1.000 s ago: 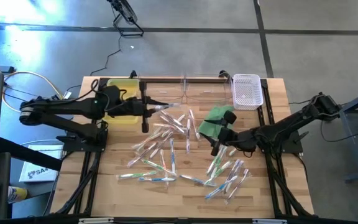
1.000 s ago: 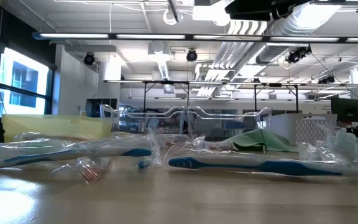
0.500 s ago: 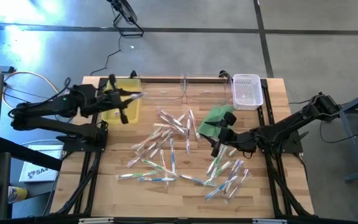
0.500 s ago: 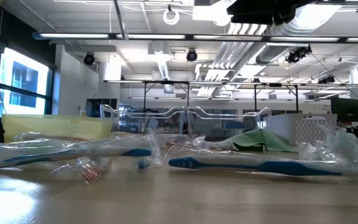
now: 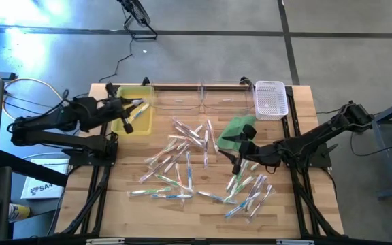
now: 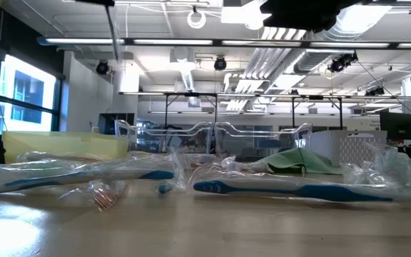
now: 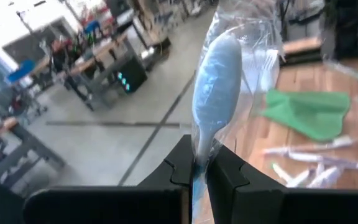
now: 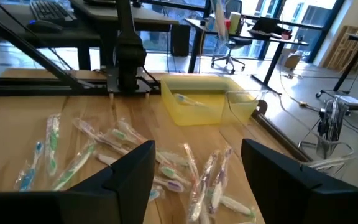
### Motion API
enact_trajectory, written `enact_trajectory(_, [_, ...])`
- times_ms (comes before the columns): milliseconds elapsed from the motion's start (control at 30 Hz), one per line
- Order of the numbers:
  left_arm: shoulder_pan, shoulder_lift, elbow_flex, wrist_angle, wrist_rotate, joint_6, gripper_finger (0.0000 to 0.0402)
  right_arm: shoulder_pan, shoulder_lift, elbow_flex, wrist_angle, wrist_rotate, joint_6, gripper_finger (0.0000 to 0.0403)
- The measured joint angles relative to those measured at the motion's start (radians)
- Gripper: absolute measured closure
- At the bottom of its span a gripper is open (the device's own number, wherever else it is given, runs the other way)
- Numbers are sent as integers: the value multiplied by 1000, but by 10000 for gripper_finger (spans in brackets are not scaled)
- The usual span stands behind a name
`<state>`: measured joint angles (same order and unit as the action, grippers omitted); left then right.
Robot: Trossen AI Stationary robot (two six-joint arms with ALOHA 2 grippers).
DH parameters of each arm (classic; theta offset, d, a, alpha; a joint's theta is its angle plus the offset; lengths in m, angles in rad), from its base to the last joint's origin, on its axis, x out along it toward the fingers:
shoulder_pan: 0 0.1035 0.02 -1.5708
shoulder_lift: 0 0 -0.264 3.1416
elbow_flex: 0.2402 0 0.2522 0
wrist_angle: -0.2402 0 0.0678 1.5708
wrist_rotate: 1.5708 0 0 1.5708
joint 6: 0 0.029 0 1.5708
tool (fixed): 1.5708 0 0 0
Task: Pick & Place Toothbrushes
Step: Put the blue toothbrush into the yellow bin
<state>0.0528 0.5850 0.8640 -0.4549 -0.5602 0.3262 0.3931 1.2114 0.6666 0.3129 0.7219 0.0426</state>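
1. low view, nearest: a blue-handled wrapped toothbrush (image 6: 291, 190) lies flat across the front of the table (image 5: 114, 204), another blue one (image 6: 84, 175) at its 9 o'clock.
2. scattered toothbrushes (image 5: 182, 153) cover mid-table, a second cluster (image 5: 247, 190) toward 4 o'clock from the table centre.
3. right gripper (image 5: 237, 165) is held well up at the upper edge of that cluster, just beside the green cloth (image 5: 233, 131); fingers (image 8: 132, 168) spread wide, nothing between them.
4. left gripper (image 5: 129, 109) is over the yellow bin (image 5: 145, 124) at the table's 10 o'clock corner, clamped narrow on one wrapped toothbrush (image 7: 216, 87) with a blue head, which sticks out past the fingertips (image 7: 180, 167).
5. one toothbrush (image 8: 188, 99) already lies inside the yellow bin.
6. far edge, 12 o'clock: two clear bins (image 5: 203, 99), then a white basket (image 5: 271, 99) at 1 o'clock.
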Motion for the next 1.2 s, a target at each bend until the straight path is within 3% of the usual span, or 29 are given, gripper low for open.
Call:
enact_trajectory(133, [0, 2, -41, -22, -54, -73, 388, -2, 0, 0, -26, 0, 33, 172])
enact_trajectory(333, [6, 17, -44, -151, -271, -199, 388, -2, 0, 0, -26, -4, 45, 172])
enact_trajectory(433, [58, 17, -44, -195, -286, -249, 388, -2, 0, 0, -26, -11, 50, 172])
enact_trajectory(633, [226, 62, -43, -289, -161, -339, 388, -3, 0, 0, -50, -20, 85, 172])
enact_trajectory(1200, [710, 345, -43, -305, 299, -329, 388, -3, 0, 0, -78, -18, 89, 172])
